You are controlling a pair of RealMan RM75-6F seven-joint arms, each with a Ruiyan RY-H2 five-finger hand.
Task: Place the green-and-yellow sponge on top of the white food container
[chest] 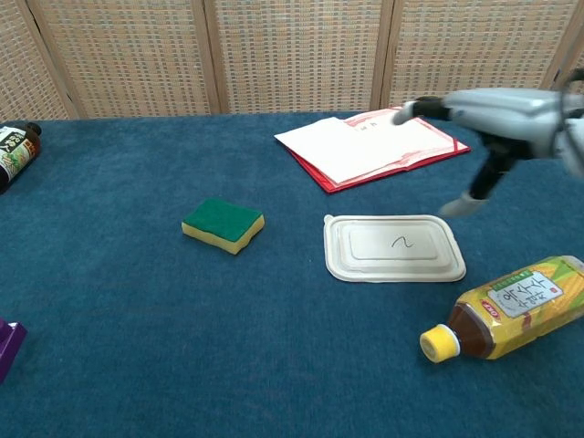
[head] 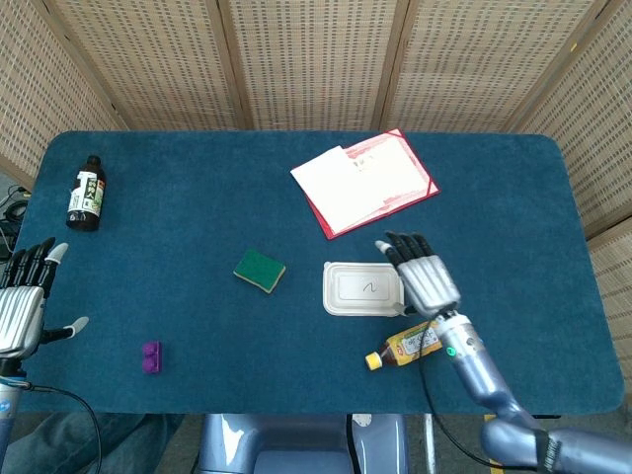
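Squiggle mark on white food container (head: 363,288), green-and-yellow sponge (head: 260,270) apart, both hands spread, empty.

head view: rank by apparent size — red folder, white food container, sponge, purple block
1. red folder
2. white food container, right edge partly hidden by the right hand
3. sponge
4. purple block

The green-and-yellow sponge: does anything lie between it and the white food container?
Nothing visible does. The sponge lies apart from the container, with only bare blue cloth between them. The right hand hovers at the container's far side, not in that gap.
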